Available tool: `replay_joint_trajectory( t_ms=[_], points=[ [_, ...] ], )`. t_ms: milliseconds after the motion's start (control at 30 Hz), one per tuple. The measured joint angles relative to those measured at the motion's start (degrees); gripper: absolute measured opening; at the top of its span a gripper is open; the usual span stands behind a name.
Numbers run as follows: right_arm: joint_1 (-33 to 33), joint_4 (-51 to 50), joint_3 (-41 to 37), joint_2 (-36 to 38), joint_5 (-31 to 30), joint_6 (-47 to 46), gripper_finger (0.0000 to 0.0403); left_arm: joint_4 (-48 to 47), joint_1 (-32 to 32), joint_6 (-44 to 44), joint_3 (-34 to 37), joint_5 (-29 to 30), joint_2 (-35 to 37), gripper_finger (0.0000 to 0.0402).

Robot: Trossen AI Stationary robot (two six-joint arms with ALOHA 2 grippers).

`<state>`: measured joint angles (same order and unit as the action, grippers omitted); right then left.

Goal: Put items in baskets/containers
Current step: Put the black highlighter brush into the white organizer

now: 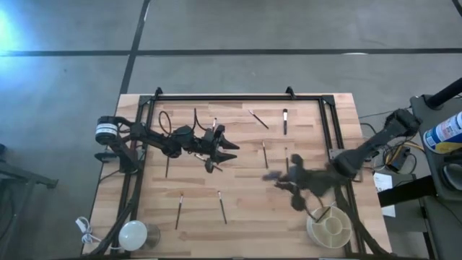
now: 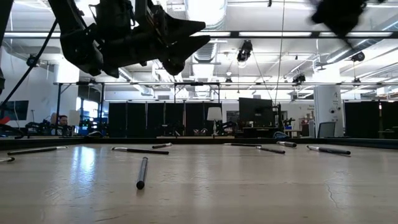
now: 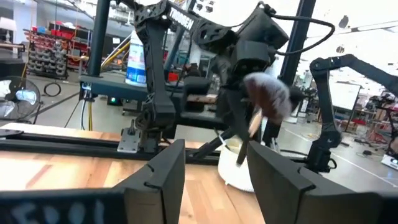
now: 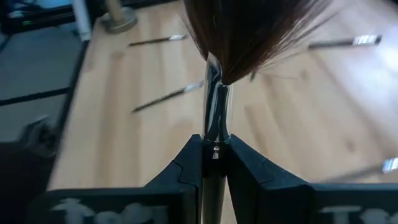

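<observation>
Brushes lie scattered over the wooden table, seen from above; several thin ones sit apart from each other across the boards. Far lower left of the overhead frame: a white glossy dome w/ a cord, not part of the job. Left-centre: the left gripper hovers off the table, fingers part open, nothing between them; one thin brush lies below it in frame, another just right of that. In the table-level view a dark brush lies nearest the camera, pointing away.

Right of centre in the overhead frame: the right gripper is blurred, up off the table. Its wrist view shows the fingers pinching the silver ferrule of the big fluffy brush, bristles fanned out beyond the fingertips. Lower right: the round cream tub, divided into compartments round a central cup, near the table edge, w/ what looks like a thin brush already standing in it.

Step in hand, by my reading: carry the fluffy brush to the tub. To do it well, keep the pinch firm on the ferrule, bring the handle end over one open compartment, tip it near upright, lower till the handle is inside the wall, then let go, avoiding the brush already there.
</observation>
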<state>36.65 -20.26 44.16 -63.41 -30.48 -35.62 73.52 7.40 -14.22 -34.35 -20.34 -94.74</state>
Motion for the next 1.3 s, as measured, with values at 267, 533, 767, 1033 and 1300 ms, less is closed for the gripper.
replay_joint_trajectory(
  t_ms=[267, 533, 767, 1033, 1300],
  points=[
    [20.8, -16.7, 0.0, 4.5, -12.2, -25.1, 0.0039, -0.6, 0.0, 0.6, 0.0, 0.0, 0.0, 0.0165],
    [34.7, -24.6, 0.0, 5.7, -16.1, -38.1, 0.0039, -1.3, 0.0, 0.4, -0.5, 0.0, 0.0, 0.0165],
    [40.5, -24.3, -2.0, 3.7, -16.3, -43.1, 0.0039, -2.2, -0.1, -0.9, -0.5, 0.1, 0.0, 0.0165],
    [43.0, -17.1, -7.3, 0.5, -16.0, -45.0, 0.0039, -4.1, -0.1, -1.4, -0.5, 0.1, 0.0, 0.0165],
    [43.0, -16.4, -7.8, -0.2, -15.1, -45.0, 0.0089, -5.3, 0.0, -1.5, -0.5, 1.1, 0.0, 0.0165]
  ],
)
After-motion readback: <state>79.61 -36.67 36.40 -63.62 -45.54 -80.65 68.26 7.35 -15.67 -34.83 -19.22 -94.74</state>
